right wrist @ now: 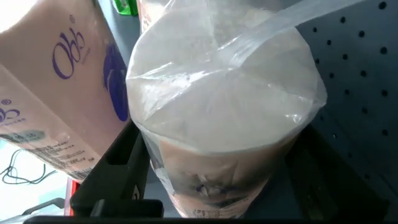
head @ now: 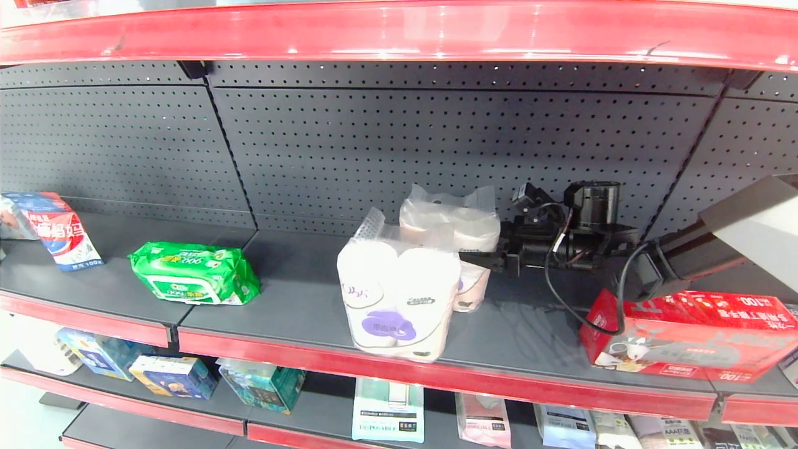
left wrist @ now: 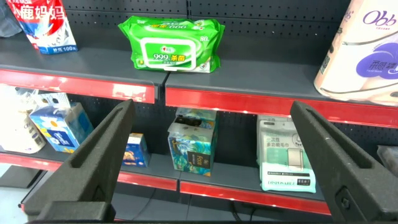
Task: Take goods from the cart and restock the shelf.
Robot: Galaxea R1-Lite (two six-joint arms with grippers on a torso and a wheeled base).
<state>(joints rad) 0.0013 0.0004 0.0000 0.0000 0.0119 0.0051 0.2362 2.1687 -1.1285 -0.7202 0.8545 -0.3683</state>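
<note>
My right gripper [head: 483, 259] was clamped on the rear roll pack [head: 450, 223], which stood well back on the shelf [head: 299, 299], just behind the front roll pack [head: 399, 293] at the edge. I judged this the placing step. The next move called for letting go and drawing straight back without dragging the bag. My left gripper [left wrist: 212, 111] hung with its fingers apart, holding nothing.

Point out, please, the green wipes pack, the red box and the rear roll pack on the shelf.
green wipes pack [head: 194, 273]: head view, middle of its top face.
red box [head: 698, 340]: head view, middle of its front side.
rear roll pack [right wrist: 224, 106]: right wrist view, wrapped top of the roll.
</note>
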